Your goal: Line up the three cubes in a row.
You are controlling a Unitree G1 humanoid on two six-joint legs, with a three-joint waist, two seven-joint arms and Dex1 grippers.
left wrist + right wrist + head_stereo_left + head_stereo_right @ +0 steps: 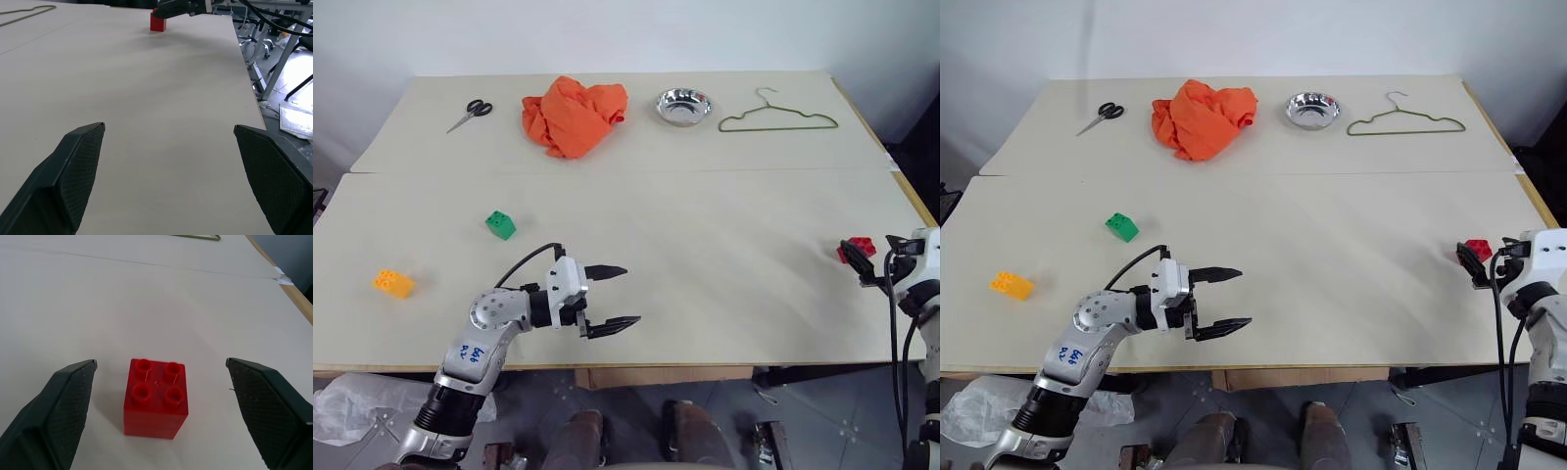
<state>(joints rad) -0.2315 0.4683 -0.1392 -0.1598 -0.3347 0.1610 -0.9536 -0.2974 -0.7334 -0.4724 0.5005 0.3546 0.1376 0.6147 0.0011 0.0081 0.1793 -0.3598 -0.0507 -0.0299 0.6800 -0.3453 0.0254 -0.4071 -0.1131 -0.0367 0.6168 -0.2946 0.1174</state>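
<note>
Far left of the left jaws (614, 297), which hang released over bare surface (724, 255): yellow cube (393, 283), with the green cube (500, 224) nearer, beyond them. Red cube (156, 398) sits squarely between the released right jaws (159, 418), touching neither. Likely light, rigid, slick plastic; best pinched on flat opposite sides, below the studs.
</note>
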